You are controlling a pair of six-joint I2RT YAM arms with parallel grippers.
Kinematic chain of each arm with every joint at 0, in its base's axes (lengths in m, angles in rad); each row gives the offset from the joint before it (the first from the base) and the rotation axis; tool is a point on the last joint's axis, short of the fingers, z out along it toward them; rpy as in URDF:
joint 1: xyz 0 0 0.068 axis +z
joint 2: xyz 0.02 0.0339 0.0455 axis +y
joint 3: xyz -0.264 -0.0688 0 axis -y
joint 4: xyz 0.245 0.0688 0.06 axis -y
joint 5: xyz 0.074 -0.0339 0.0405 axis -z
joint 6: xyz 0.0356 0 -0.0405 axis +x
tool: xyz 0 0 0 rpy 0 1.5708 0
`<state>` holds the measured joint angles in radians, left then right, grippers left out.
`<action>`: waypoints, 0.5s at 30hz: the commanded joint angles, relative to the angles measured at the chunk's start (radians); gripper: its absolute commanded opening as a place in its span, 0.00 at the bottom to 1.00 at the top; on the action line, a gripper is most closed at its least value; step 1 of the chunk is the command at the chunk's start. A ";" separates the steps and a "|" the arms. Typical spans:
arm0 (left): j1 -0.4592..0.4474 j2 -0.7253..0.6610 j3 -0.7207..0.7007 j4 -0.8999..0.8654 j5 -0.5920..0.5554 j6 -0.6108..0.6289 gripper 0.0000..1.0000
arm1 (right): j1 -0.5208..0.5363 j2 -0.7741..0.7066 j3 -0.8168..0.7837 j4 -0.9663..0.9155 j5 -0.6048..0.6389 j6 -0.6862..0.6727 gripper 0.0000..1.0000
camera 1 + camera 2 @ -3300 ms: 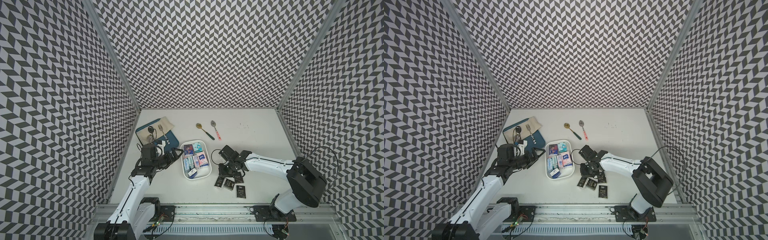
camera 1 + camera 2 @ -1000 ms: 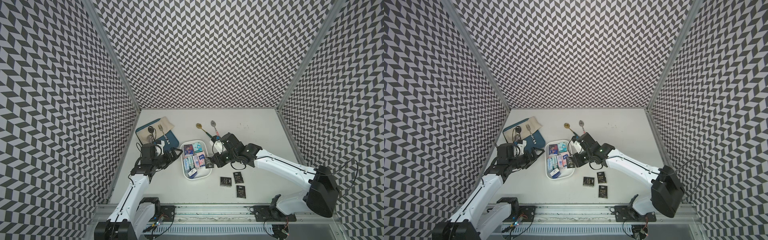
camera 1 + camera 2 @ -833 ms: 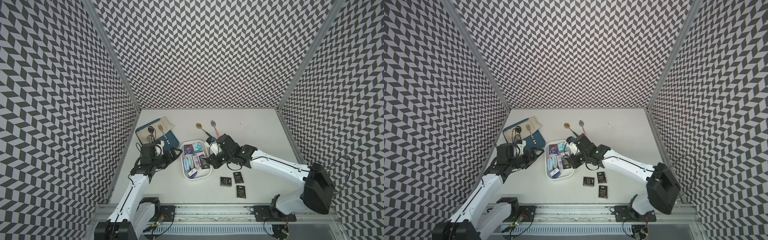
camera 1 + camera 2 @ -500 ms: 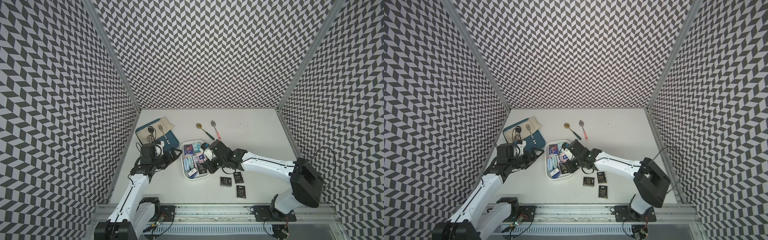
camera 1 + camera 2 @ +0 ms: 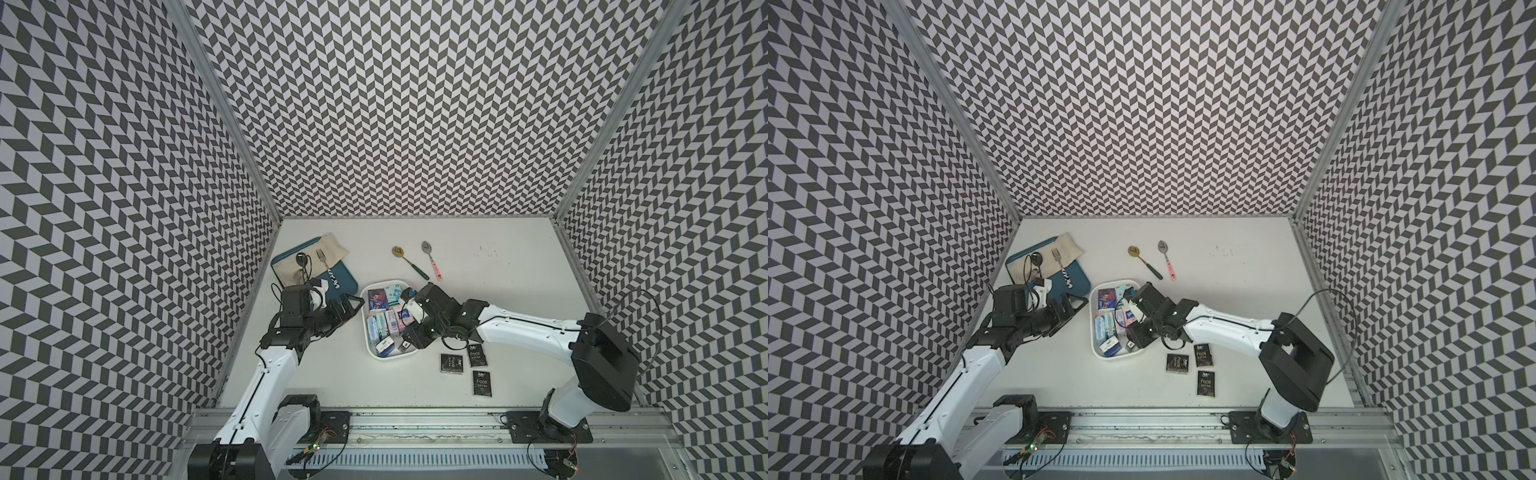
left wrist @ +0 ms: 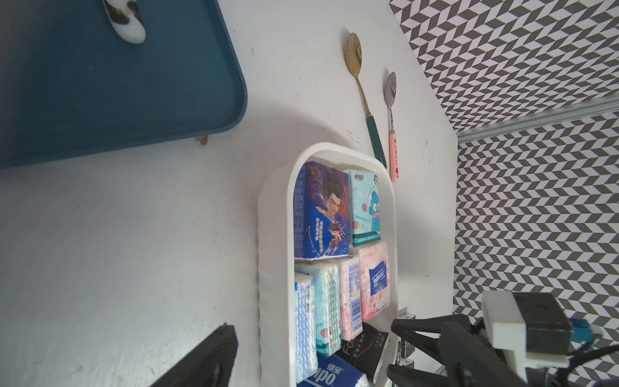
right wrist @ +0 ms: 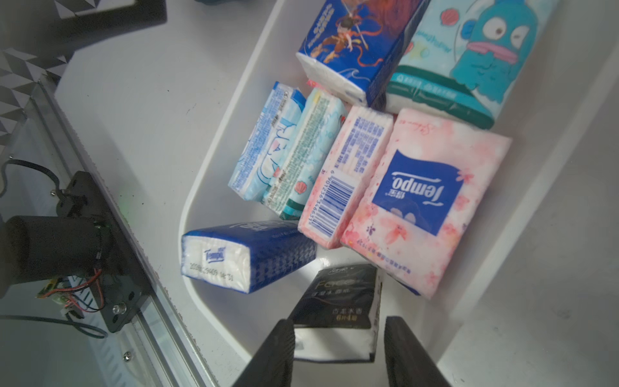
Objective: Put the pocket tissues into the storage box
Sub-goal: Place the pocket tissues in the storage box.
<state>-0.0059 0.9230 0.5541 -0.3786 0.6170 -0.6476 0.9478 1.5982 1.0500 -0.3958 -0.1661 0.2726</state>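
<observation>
**Chevron cell, white desk: holdings as I see them**

Walls: black-and-white chevron on three sides. Desk (image 5: 519, 291): white, and it carries everything listed below.

1. Storage box (image 6: 269, 234): white tub near the middle of the desk. At its far end a blue cartoon packet (image 6: 323, 207) and a teal packet (image 6: 365, 207) sit side by side. Mid-box are a pink Tempo packet (image 7: 422, 201), a barcode-up pink packet (image 7: 345, 181) and pale blue packets (image 7: 268, 140) on edge. At the near end are a dark blue Tempo packet (image 7: 248, 258) and a black packet (image 7: 338, 291) next to it.
2. Right claw (image 7: 339, 335): over the box's near end, with its fingers apart on either side of the black packet (a gap shows along one finger).
3. Left claw (image 5: 351, 304): just beside the box's left wall, fingers apart, nothing between them.
4. Black "Face" packets (image 5: 477, 356): three, flat on the desk right of the box, near my right arm.
5. Teal tray (image 6: 117, 83) with beige cloth (image 5: 334, 249) and fork (image 5: 322, 258): far left of the desk.
6. Gold spoon (image 5: 409, 262) and silver spoon (image 5: 432, 259): on the desk beyond the box.
</observation>
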 commanded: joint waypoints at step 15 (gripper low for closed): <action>0.004 -0.007 0.032 -0.002 0.005 0.012 1.00 | 0.004 -0.103 -0.035 -0.425 0.155 -0.055 0.54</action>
<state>-0.0059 0.9230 0.5709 -0.3794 0.6178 -0.6472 0.9478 1.4963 1.0370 -0.7387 -0.0227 0.2394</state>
